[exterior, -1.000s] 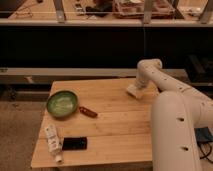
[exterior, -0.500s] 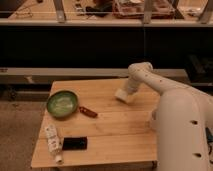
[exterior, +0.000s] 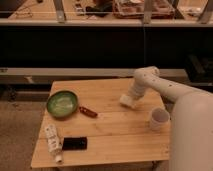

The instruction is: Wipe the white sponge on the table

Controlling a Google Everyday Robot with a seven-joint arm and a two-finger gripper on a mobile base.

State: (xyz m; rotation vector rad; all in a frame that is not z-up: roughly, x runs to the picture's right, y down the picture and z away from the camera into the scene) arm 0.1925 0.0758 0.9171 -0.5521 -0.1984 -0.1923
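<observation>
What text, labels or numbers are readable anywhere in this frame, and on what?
None can be read.
White tube at the table's front left: printed label, too blurred to read.
Black flat device beside it: no visible markings.
Green bowl, white cup, small red object: no text.
Gripper at the white sponge near the table's middle right: no markings visible.

A light wooden table (exterior: 115, 130) with long plank lines is seen. The white sponge (exterior: 127, 100) is pressed on it under the white gripper (exterior: 131, 97). A green bowl (exterior: 62, 104), a white cup (exterior: 160, 119), a red-brown object (exterior: 88, 111), a black device (exterior: 74, 144) and a white printed tube (exterior: 52, 142) are shown
</observation>
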